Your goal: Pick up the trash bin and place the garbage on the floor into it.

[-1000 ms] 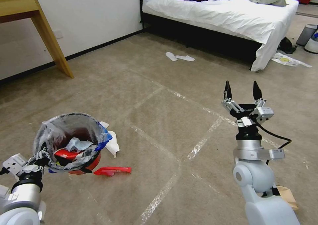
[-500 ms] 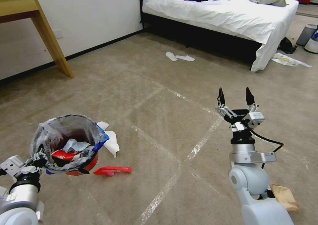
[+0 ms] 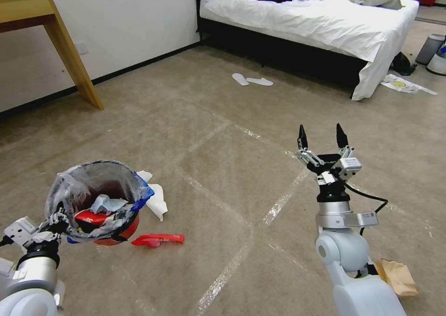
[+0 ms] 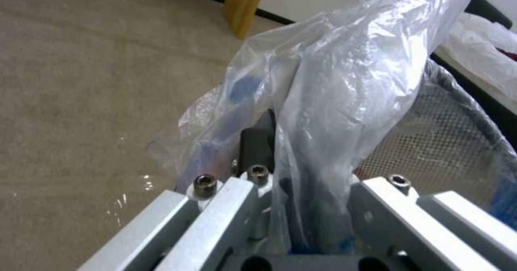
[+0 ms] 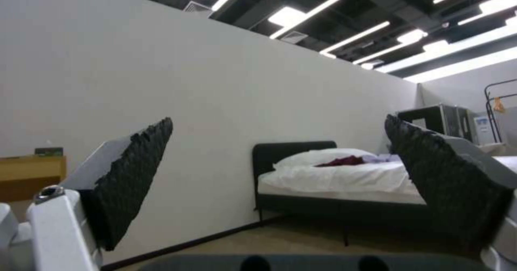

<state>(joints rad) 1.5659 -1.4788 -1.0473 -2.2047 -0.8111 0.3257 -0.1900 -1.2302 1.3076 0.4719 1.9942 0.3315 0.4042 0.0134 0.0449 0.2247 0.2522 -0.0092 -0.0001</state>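
Head view: the trash bin (image 3: 100, 200) sat at lower left, its rim and clear liner clamped in the left pincer (image 3: 55, 220). Tissue and a red wrapper lay inside. On the floor (image 3: 223, 121) just right of the bin were a white tissue (image 3: 155, 202) and a red wrapper (image 3: 158, 239). The right pincer (image 3: 322, 137) stood at centre right, pointing up, fingers wide and holding nothing, well apart from the bin. A brown paper bag (image 3: 395, 276) lay at lower right beside that arm.

Left wrist view: the left pincer (image 4: 293, 170) gripped bunched liner, with the bin's inside at right.

Right wrist view: the fingers (image 5: 135, 178) were spread wide, a bed (image 5: 339, 178) between them in the distance.
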